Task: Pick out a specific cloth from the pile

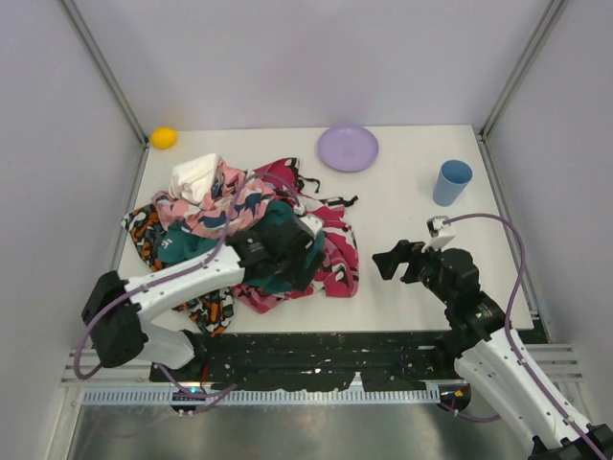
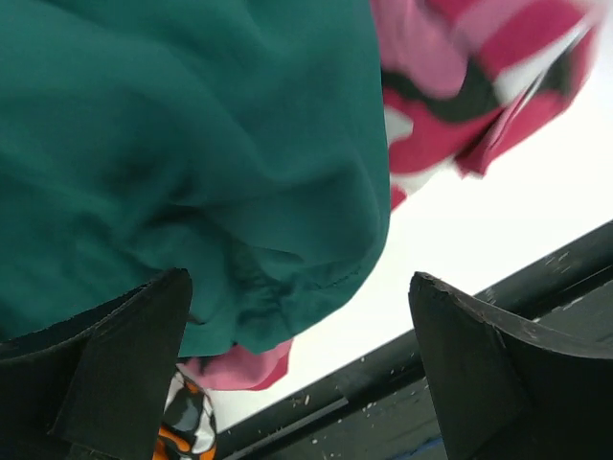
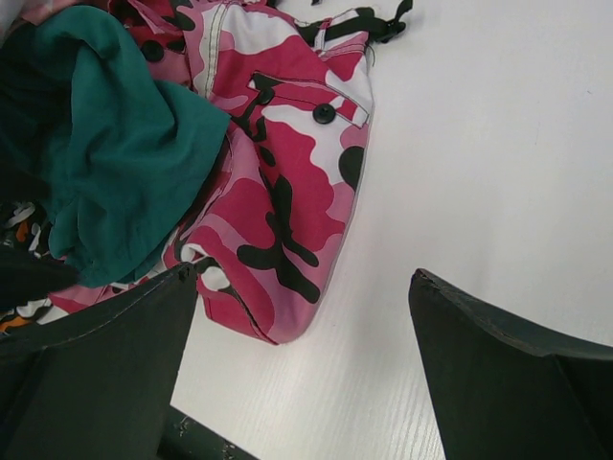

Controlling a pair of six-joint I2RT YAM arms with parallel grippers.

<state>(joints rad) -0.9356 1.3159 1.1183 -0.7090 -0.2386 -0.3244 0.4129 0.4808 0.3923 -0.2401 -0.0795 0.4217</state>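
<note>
Pile point(image 1: 230, 206): heaped at 9 o'clock of the surface point(image 1: 402, 192), with its layers overlapping, so the lower pieces are covered.
Sky-blue cloth: not visible in any of the 3 views; probably buried in the heap or hidden under the left arm.
Left fingers point(image 2: 124, 364): spread wide and gripping nothing, at the pile's 5 o'clock edge, right by the dark teal cloth point(image 2: 192, 144), probably placed to dig in there.
Right fingers point(image 3: 105, 374): spread wide and empty, over bare surface at the pile's 3 o'clock, near the pink camouflage cloth point(image 3: 278, 182) and apart from the left arm.
Stage: target not yet exposed; the teal and pink layers probably need shifting first.
</note>
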